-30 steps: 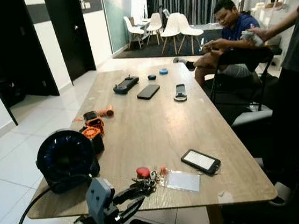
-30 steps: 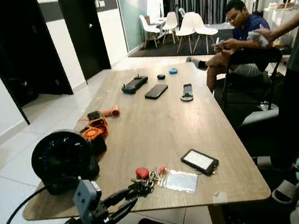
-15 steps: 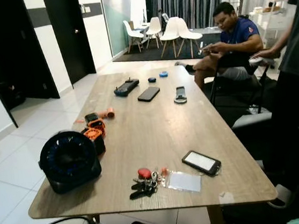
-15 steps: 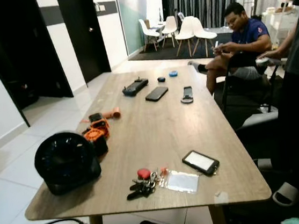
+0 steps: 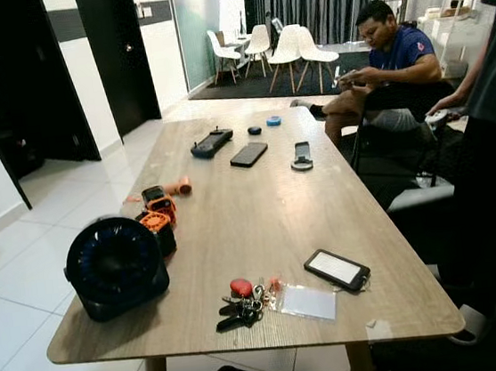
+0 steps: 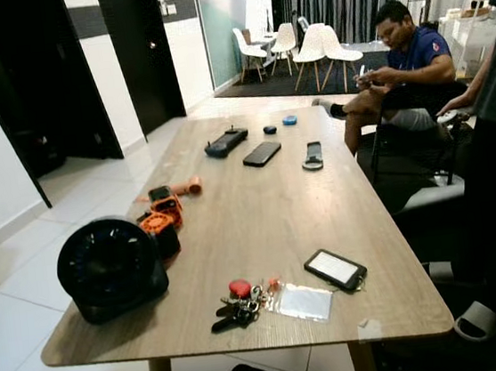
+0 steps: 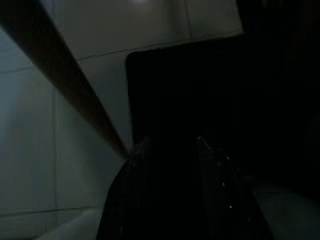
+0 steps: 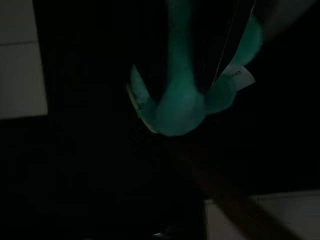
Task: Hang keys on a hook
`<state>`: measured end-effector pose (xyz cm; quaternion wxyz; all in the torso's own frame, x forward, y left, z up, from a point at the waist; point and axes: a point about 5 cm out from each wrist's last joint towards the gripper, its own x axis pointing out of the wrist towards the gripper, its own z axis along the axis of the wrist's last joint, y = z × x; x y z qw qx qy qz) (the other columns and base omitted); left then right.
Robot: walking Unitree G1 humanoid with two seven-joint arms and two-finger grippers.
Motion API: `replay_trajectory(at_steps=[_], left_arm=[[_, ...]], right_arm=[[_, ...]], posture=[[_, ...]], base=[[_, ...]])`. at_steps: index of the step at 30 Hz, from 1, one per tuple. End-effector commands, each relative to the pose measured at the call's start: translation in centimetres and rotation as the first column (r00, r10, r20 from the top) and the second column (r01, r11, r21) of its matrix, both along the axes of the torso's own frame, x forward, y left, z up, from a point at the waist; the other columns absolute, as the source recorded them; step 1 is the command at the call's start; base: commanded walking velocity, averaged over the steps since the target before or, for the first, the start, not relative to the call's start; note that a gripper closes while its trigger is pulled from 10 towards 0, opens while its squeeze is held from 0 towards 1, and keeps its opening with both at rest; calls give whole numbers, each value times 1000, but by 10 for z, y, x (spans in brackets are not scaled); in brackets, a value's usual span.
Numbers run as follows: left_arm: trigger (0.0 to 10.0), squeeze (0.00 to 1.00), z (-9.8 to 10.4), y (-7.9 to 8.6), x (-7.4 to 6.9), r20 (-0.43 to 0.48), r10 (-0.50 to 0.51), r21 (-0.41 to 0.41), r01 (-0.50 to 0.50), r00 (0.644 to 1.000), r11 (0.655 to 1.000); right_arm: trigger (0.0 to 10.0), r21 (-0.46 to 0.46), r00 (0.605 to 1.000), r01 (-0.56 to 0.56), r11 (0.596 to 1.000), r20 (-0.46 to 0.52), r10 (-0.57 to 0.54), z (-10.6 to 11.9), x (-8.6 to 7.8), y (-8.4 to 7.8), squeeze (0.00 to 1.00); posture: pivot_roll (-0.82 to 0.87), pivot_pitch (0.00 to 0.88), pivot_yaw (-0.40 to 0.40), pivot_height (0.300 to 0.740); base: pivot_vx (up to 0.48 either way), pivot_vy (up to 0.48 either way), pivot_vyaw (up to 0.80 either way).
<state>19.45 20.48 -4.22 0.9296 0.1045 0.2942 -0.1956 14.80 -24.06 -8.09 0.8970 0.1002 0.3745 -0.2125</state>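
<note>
1. Fingers (image 7: 220, 192) of the left gripper (image 7: 170, 200) made out as dark outlines only in the left wrist view; cannot tell how far apart, nor whether anything sits between them
2. Hanging low, below the wooden edge of the table (image 7: 75, 95), with pale floor tiles beyond
3. A second ago reaching up at the near table edge with fingertips right at the keys; since then dropped away from the tabletop
4. Right gripper likewise down in the shade, next to a teal soft thing (image 8: 175, 110); impossible to tell whether gripping it or merely beside it
5. Keys (image 5: 239, 303) lying flat on the table (image 5: 247, 336) close to the near edge, red tag (image 5: 240, 287) on top of the bunch, in the same spot as before
6. Just beside them a clear card sleeve (image 5: 306, 302); near that a phone (image 5: 336, 269); well to the left a round black fan (image 5: 116, 265)
7. Further off, one person seated (image 5: 385, 53) at the far end, another standing at the right (image 5: 492, 122)
8. Judged from this: pickup not made, task barely begun; another reach for the bunch needed before any hook comes into it
</note>
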Motion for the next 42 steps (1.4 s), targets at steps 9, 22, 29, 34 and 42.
replay_trajectory(at_steps=[9,22,29,34,42], left_arm=[[10000,0,-11,-13,10,-54,211,-42,-213,976,976],[10000,0,-18,-22,11,-78,138,69,-132,987,989],[10000,0,-19,-23,11,-75,124,56,-120,989,991],[10000,0,-20,-24,10,-96,131,19,-130,987,991],[10000,0,-22,-22,7,-105,151,2,-152,983,988]], right_arm=[[10000,66,992,-122,990,45,119,4,27,22,0],[10000,86,951,-311,947,32,309,4,38,44,0],[10000,103,953,-302,948,48,298,4,37,45,0],[10000,114,952,-307,945,42,304,3,35,47,0],[10000,123,949,-315,941,32,314,0,31,49,0]], posture=[[40,33,21,740],[37,33,20,740],[43,23,24,740],[43,23,24,740],[44,13,21,740]], base=[[0,0,0],[0,0,0],[0,0,0],[0,0,0],[0,0,0]])
